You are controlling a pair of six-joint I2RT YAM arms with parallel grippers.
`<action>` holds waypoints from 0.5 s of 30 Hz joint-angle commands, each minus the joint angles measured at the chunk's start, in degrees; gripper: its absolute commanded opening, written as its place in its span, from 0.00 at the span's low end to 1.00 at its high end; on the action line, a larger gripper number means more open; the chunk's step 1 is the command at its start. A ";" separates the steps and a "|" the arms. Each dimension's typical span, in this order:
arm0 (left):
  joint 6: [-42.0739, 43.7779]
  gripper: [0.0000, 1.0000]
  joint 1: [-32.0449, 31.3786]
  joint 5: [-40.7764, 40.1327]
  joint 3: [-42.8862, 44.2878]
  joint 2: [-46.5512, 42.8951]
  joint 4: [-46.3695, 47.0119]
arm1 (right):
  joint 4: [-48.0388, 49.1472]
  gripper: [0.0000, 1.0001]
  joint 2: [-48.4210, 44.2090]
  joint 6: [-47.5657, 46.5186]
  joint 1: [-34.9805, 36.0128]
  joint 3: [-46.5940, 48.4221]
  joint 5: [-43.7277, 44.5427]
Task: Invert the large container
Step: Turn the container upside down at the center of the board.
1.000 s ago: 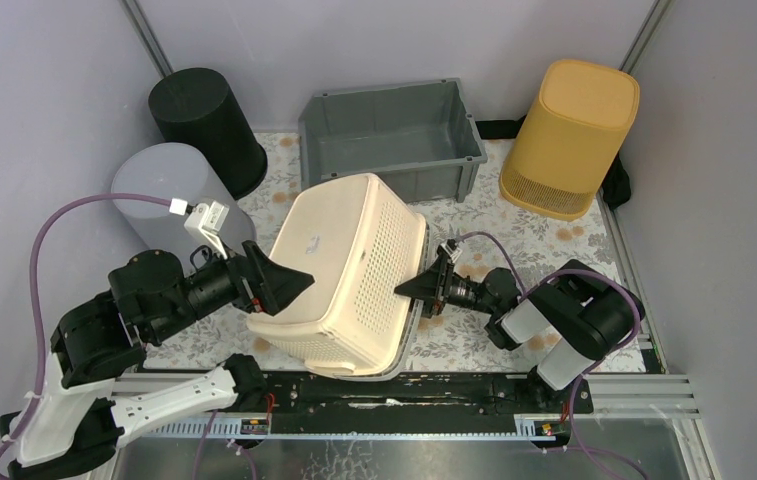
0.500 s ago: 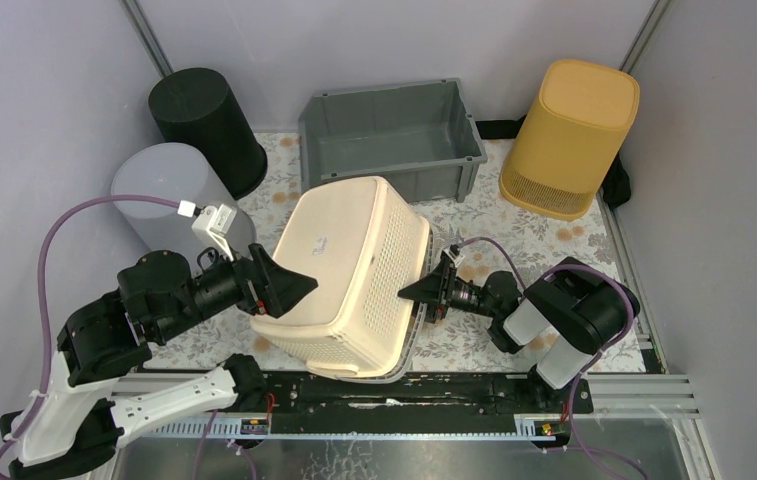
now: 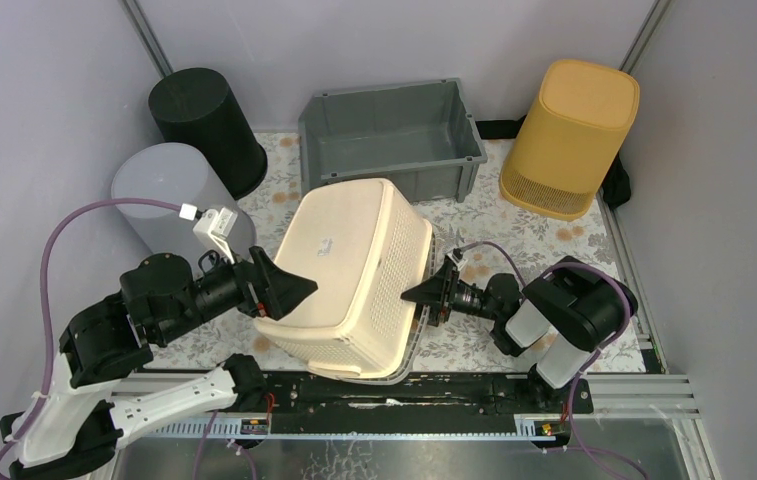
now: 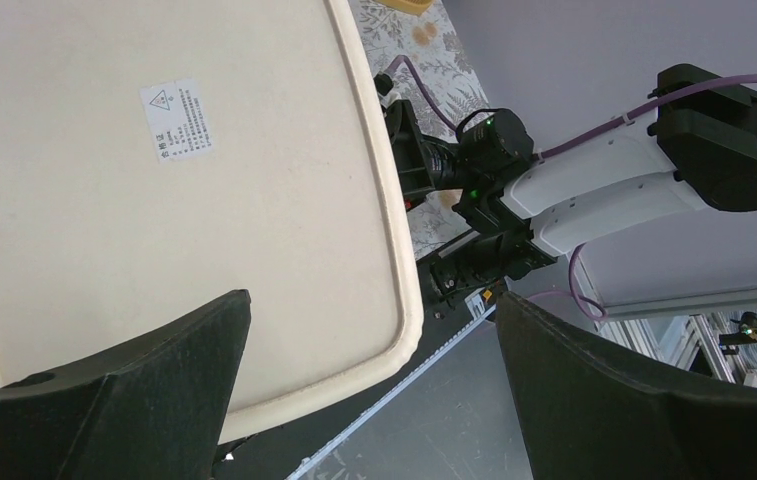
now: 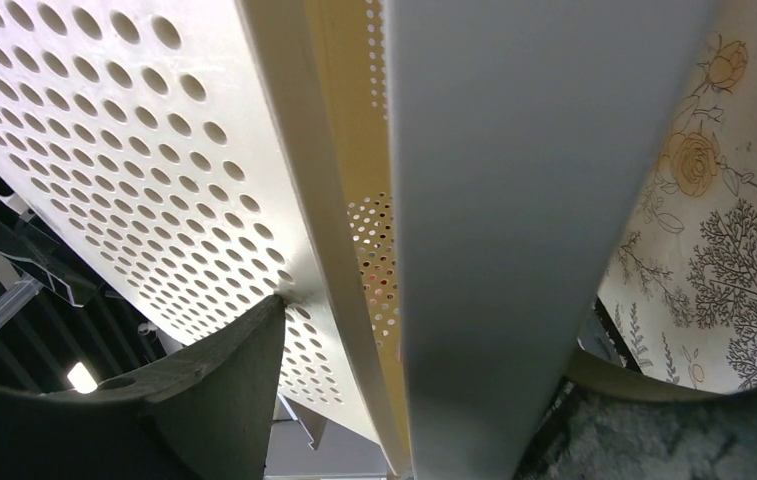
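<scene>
The large container (image 3: 344, 270) is a cream perforated basket lying bottom-up and tilted toward the near edge, its flat base (image 4: 154, 200) with a small label facing up. My left gripper (image 3: 294, 283) is open at the basket's left side; in the left wrist view the gripper (image 4: 372, 300) has its fingers spread wide over the base's near corner without gripping it. My right gripper (image 3: 416, 297) is at the basket's right side, low down. In the right wrist view that gripper (image 5: 424, 340) is open astride the broad rim (image 5: 514, 200), one finger (image 5: 224, 370) against the perforated wall (image 5: 104, 150).
A grey bin (image 3: 391, 140) stands behind the basket, with a yellow bin (image 3: 569, 135) at the back right. A black cylinder (image 3: 204, 115) and a grey cylinder (image 3: 169, 195) stand at the back left. The floral mat (image 3: 514, 235) covers the table; a black rail (image 3: 404, 390) runs along the front.
The basket has settled lower and flatter toward the table. My right gripper has opened wider and drawn slightly right. The left gripper stays open, shifted a little nearer.
</scene>
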 commanded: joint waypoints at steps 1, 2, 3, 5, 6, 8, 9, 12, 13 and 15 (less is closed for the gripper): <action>-0.66 1.00 0.26 0.72 -0.86 -0.83 3.16 | 2.78 0.70 5.68 -2.69 -0.85 -4.72 0.17; -0.74 1.00 0.28 0.74 -0.84 -0.83 3.15 | 2.76 0.70 5.99 -2.73 -0.91 -4.86 0.16; -0.71 1.00 0.29 0.73 -0.88 -0.88 3.13 | 2.72 0.70 6.41 -2.80 -0.94 -4.96 0.16; -0.75 1.00 0.29 0.79 -0.80 -0.86 3.12 | 2.79 0.70 7.42 -2.79 -0.94 -5.09 0.16; -0.75 1.00 0.29 0.81 -0.80 -0.89 3.10 | 2.83 0.70 8.22 -2.90 -0.94 -5.18 0.22; -0.75 1.00 0.32 0.79 -0.80 -1.00 3.12 | 2.76 0.70 9.29 -3.00 -1.03 -5.46 0.37; -0.75 1.00 0.33 0.76 -0.94 -1.04 3.14 | 2.78 0.70 9.72 -3.16 -0.97 -5.57 0.40; -0.83 1.00 0.28 0.82 -1.13 -0.94 3.15 | 2.76 0.71 10.48 -3.57 -1.16 -6.22 0.66; -0.84 1.00 0.25 0.83 -1.19 -0.96 3.17 | 2.76 0.71 10.68 -3.71 -1.19 -6.42 0.76; -0.84 1.00 0.28 0.94 -1.46 -0.96 3.44 | 2.67 0.71 11.07 -4.11 -1.44 -6.77 0.97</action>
